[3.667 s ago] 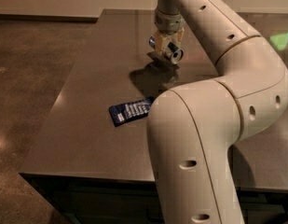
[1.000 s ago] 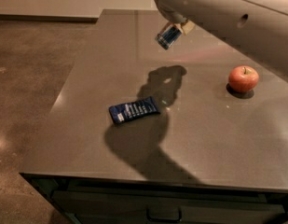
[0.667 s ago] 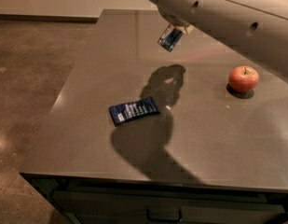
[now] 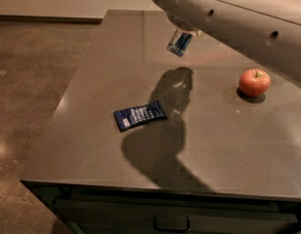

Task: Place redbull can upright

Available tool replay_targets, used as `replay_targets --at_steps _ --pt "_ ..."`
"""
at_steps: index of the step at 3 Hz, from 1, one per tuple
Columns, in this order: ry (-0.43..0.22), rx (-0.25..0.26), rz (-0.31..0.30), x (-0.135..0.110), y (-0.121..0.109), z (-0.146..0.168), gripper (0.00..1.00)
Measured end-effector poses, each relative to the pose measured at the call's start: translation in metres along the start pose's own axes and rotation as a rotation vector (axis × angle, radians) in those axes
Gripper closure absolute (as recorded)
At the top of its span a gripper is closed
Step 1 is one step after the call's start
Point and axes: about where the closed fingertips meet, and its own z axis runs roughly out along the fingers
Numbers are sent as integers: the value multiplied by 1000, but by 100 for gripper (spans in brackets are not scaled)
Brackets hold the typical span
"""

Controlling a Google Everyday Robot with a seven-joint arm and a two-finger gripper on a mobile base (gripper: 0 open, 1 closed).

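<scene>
My gripper (image 4: pixel 184 32) is at the top of the view, mostly hidden under my own arm (image 4: pixel 237 13), and it is clamped on the can (image 4: pixel 179 43). The can hangs tilted in the air above the far part of the table (image 4: pixel 91 130), its blue and silver side showing. A dark blue packet (image 4: pixel 140 115) lies flat nearer the front edge. An apple (image 4: pixel 254 82) stands at the right of the view, well apart from both

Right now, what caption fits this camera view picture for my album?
The gripper holds the can tilted above the table, with a packet and an apple on it.
</scene>
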Motion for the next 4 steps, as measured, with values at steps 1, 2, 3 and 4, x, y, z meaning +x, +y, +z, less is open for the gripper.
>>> replay_targets --at_steps 1,2,3,4 --pt "49 48 -74 6 -4 -2 100" --pt "102 141 -193 11 -10 -5 100" --pt "129 257 -302 14 -19 -5 100" --pt "170 380 -405 6 -27 -9 100"
